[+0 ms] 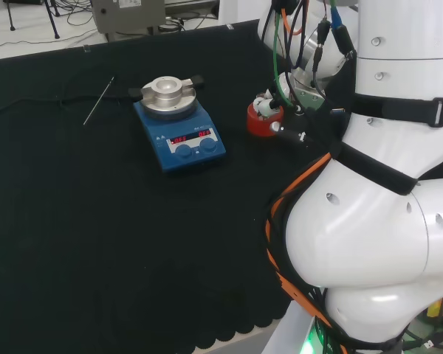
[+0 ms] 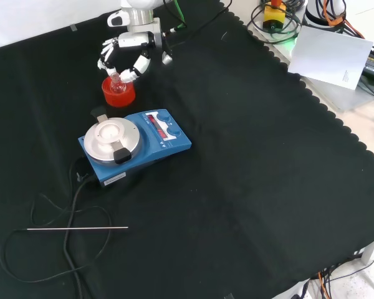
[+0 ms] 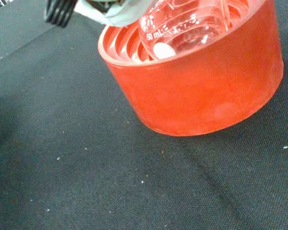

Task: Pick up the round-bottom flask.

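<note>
The round-bottom flask (image 2: 115, 80) is clear glass and sits upright in a red ribbed ring stand (image 2: 118, 94) at the far side of the cloth in the front view. The hand (image 2: 128, 53) hangs just above it. Its fingers (image 2: 105, 59) arch down on both sides of the flask's neck, with their tips against the glass. In the head view the stand (image 1: 263, 122) lies left of the white arm links, with white fingertips (image 1: 264, 106) over it. The wrist view shows the flask's bulb (image 3: 182, 24), holding a small white bar, seated in the stand (image 3: 201, 91).
A blue hotplate stirrer (image 2: 137, 142) with a round metal top stands just in front of the stand in the front view, and its black cable (image 2: 68, 205) trails toward the near left. A thin metal rod (image 2: 78, 228) lies on the cloth there. Papers (image 2: 333, 53) and gear lie past the cloth's right edge.
</note>
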